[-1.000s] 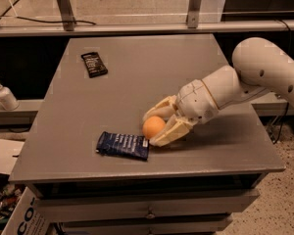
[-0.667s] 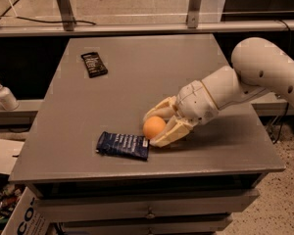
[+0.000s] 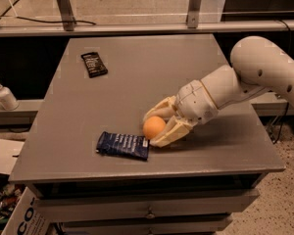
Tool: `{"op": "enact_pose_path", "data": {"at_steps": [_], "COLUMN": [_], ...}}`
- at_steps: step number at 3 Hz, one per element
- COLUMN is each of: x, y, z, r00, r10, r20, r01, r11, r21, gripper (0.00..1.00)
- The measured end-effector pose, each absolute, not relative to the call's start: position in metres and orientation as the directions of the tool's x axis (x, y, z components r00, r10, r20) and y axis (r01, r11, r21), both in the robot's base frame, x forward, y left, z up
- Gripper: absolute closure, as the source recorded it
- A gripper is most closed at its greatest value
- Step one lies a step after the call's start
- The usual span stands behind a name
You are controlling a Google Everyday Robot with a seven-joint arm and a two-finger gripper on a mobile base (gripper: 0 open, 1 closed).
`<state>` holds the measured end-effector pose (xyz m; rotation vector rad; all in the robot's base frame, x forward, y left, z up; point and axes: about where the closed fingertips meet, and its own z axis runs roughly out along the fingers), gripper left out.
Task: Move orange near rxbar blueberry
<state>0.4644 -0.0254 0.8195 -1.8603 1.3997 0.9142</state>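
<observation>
The orange (image 3: 154,127) sits low on the grey table (image 3: 137,72), right beside the right end of the dark blue rxbar blueberry wrapper (image 3: 123,145), which lies flat near the front edge. My gripper (image 3: 150,130) reaches in from the right. Its two cream fingers (image 3: 167,135) are opening around the orange, one behind it and one in front. The white arm (image 3: 245,77) stretches off to the right.
A smaller black wrapper (image 3: 94,64) lies at the table's back left. A white pump bottle (image 3: 4,95) stands on a lower ledge to the left. A metal rail runs behind the table. Drawers sit under the front edge.
</observation>
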Motion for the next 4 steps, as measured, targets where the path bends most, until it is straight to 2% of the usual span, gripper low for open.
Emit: {"op": "enact_pose_path", "data": {"at_steps": [1,2,4], "x": [0.463,0.463,0.472], "y": [-0.025,-0.023,-0.03], "z": [0.82,0.821,0.856], "r00": [0.199,0.199,0.153], "r10": [-0.528,-0.521,-0.417], "r20": [-0.826,-0.83,-0.896], "r01": [-0.966,-0.964,-0.969], "r11": [-0.248,-0.259,-0.242], "r21": [-0.074,-0.068,-0.053], "gripper": [0.12,0.0,0.0]}}
